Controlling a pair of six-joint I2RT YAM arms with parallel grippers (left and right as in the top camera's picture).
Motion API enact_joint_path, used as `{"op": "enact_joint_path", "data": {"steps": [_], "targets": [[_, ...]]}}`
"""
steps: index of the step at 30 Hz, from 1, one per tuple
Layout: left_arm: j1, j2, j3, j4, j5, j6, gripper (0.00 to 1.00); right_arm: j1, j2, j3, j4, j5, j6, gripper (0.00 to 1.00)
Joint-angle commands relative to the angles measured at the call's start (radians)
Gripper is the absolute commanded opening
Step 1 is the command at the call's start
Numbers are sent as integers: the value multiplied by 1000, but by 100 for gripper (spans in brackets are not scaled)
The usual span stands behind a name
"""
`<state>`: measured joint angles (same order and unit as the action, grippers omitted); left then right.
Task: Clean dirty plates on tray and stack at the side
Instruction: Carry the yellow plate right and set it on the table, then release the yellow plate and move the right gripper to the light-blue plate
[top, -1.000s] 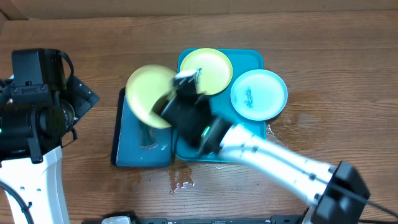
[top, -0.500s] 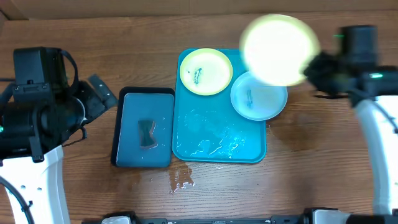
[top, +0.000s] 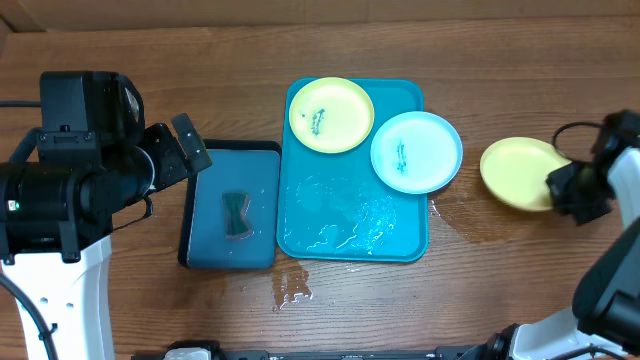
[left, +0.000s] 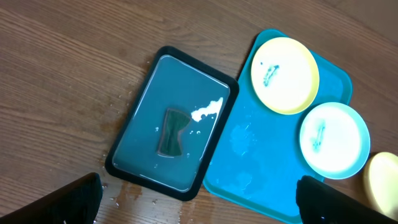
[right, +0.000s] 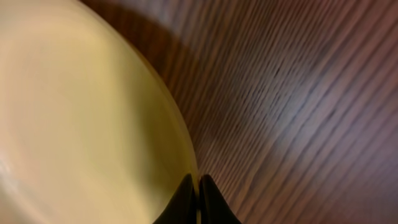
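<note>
Held plate (top: 515, 172) is over the counter (top: 480, 290), well right of the tray (top: 340, 215), its rim clamped in the right tool (right: 198, 190). The left tool (top: 180, 150) gapes apart. Two smudged plates (top: 331, 115) sit on the tray. Released tilted, it may skid or roll.

Observed close up: pale yellow round plastic plate (right: 81, 112), smooth and evenly coloured, filling the left and centre. Curved rim running from top left down to bottom centre. Right tool (right: 198, 202) at bottom centre, two dark fingertips (right: 181, 205) pinched together on that rim. Dark brown wood-grain surface (right: 311, 106) to the right, shadowed along the rim. Plate-to-surface contact not determinable.
</note>
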<state>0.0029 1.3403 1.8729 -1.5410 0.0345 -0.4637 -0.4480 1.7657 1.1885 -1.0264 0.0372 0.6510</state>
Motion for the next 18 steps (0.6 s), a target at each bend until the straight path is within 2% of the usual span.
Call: {"op": "enact_joint_path", "data": {"steps": [1, 7, 8, 10, 11, 14, 16, 18], "targets": [[-3, 6, 10, 2, 14, 23, 100, 60, 4, -70, 63, -20, -53, 4], [-3, 6, 10, 1, 14, 23, 100, 173, -1, -81, 70, 22, -107, 4], [-3, 6, 10, 0, 14, 23, 100, 184, -5, -76, 64, 22, -110, 9], [-3, 6, 10, -3, 14, 23, 100, 207, -20, -54, 39, 21, -109, 41], [-3, 6, 10, -3, 14, 23, 100, 215, -30, -42, 27, 21, -109, 47], [-3, 6, 10, -3, 14, 23, 100, 246, -76, 3, 16, -44, -167, 54], [-3, 6, 10, -4, 15, 23, 100, 278, -115, 33, 46, -153, -270, 59], [-3, 6, 10, -7, 15, 23, 100, 310, -136, 45, 99, -243, -338, 59]]}}
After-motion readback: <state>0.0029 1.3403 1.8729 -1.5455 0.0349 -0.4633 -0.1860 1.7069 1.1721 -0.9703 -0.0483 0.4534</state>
